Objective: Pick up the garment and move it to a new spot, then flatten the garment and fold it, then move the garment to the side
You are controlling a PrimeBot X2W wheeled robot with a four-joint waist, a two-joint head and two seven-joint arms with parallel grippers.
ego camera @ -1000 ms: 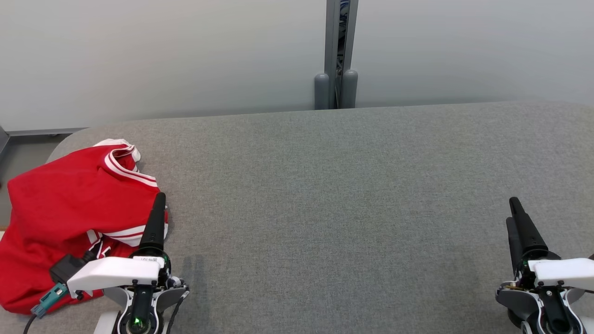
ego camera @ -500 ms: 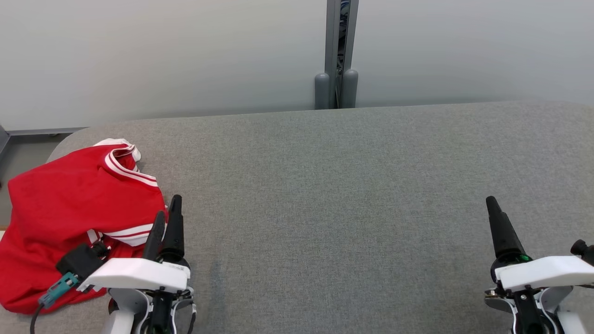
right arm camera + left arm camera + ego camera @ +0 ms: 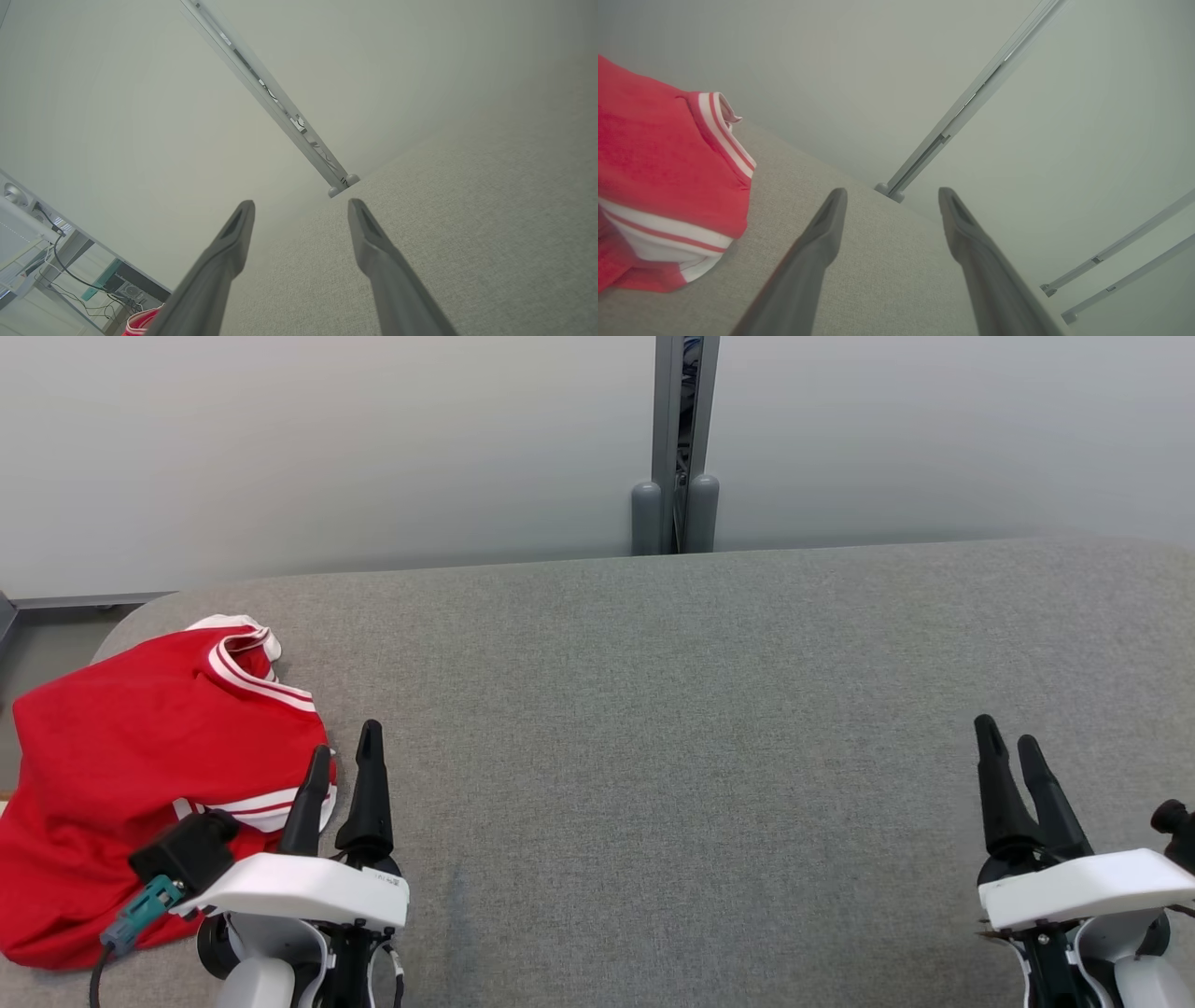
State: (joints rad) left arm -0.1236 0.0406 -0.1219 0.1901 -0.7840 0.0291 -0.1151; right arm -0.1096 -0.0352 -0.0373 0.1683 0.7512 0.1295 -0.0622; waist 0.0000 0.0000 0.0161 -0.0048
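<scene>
Just left of the left gripper [image 3: 346, 739] lies the garment [image 3: 140, 737]

I see a grey fabric counter [image 3: 709, 728] with a rounded left corner, spanning my head view. Behind it stands a plain pale wall [image 3: 327, 448], split by a grey upright post [image 3: 674, 420] on two rounded feet. A strip of floor [image 3: 47, 649] shows far left. The light is soft and even.
</scene>
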